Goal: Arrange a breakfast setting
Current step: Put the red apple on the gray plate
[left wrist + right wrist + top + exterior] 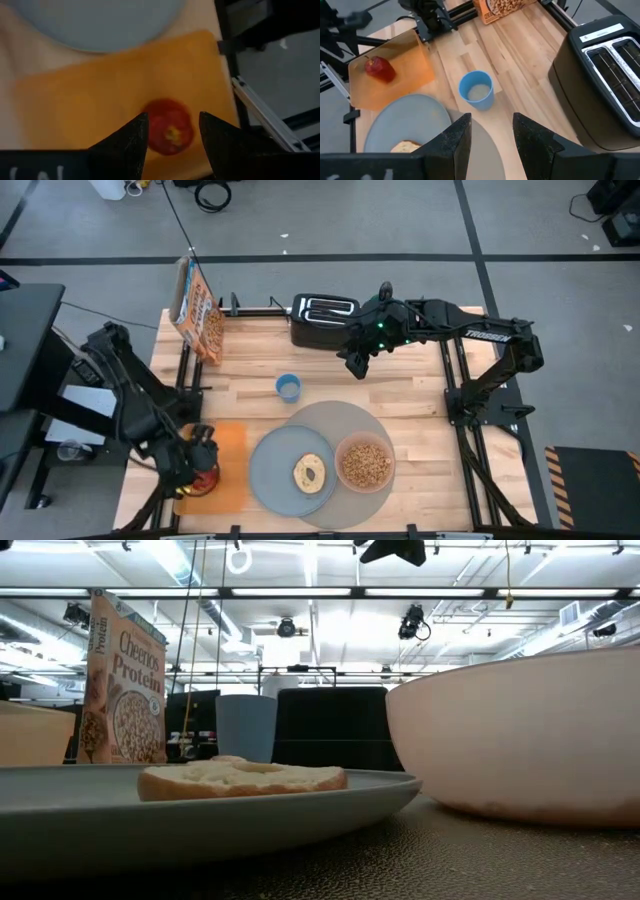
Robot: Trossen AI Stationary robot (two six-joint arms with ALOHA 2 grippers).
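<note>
A red apple (pixel 206 478) (pixel 169 126) lies on the orange tray (pixel 232 450) at the table's near left. My left gripper (pixel 203 464) (pixel 172 125) is open well above it, not touching. On the grey mat (pixel 345 420) the blue-grey plate (pixel 270 470) carries round toasted bread (pixel 310 473), and the pink bowl (pixel 365 463) holds brown cereal. My right gripper (pixel 357 368) (pixel 491 125) is open and empty in front of the toaster. No spoon is in view.
The black toaster (pixel 322 320) stands at the far middle, a cereal box (pixel 200 310) at the far left, and a small blue cup (pixel 288 387) on bare wood between the toaster and the mat. Bare wood lies right of the mat.
</note>
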